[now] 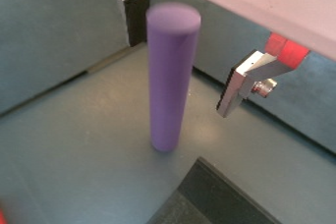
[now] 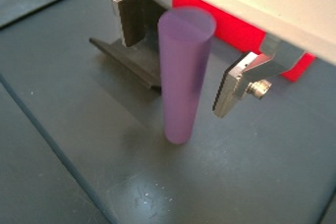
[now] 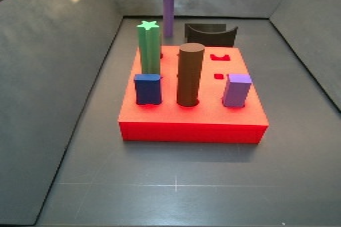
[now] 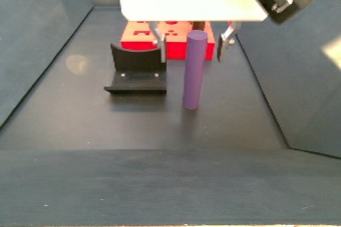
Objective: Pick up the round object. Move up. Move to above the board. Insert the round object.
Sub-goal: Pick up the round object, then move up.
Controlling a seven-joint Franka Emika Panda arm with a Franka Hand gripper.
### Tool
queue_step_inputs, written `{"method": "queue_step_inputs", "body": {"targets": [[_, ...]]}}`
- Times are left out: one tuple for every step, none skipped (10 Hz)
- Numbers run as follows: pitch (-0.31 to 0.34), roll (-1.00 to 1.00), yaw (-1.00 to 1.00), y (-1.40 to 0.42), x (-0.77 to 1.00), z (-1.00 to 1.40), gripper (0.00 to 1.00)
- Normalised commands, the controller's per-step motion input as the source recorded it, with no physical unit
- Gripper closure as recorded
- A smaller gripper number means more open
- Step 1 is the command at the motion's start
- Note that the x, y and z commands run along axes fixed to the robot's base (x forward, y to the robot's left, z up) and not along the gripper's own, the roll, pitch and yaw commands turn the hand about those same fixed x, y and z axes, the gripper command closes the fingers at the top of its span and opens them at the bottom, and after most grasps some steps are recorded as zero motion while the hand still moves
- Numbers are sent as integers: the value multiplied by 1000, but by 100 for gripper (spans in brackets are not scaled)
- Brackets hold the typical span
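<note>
The gripper (image 2: pixel 178 56) is hanging over the round object (image 2: pixel 183 76), fingers (image 2: pixel 238 84) spread on either side without touching it. The peg is standing upright on the floor beside the fixture (image 4: pixel 136 70), well apart from the board (image 3: pixel 193 97). If they're closing off-centre, I think the slim peg could tip.

1. The end effector (image 2: pixel 178 46) straddles the upright purple peg (image 2: pixel 183 76), with a gap on each side.
2. The black fixture (image 4: pixel 136 69) stands just beside the peg.
3. Bare floor (image 4: pixel 147 171) lies open toward the near side.
4. Pegs crowd the red board (image 3: pixel 193 119).
</note>
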Motion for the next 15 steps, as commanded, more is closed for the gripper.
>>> {"method": "queue_step_inputs", "body": {"targets": [[0, 0, 0, 0, 0, 0, 100], [0, 0, 0, 0, 0, 0, 100], [0, 0, 0, 0, 0, 0, 100], [0, 0, 0, 0, 0, 0, 100], [0, 0, 0, 0, 0, 0, 100], [0, 0, 0, 0, 0, 0, 100], [0, 0, 0, 0, 0, 0, 100], [0, 0, 0, 0, 0, 0, 100], [0, 0, 0, 0, 0, 0, 100], [0, 0, 0, 0, 0, 0, 100], [0, 0, 0, 0, 0, 0, 100], [0, 0, 0, 0, 0, 0, 100], [0, 0, 0, 0, 0, 0, 100], [0, 0, 0, 0, 0, 833, 100], [8, 4, -19, -24, 53, 817, 100]]}}
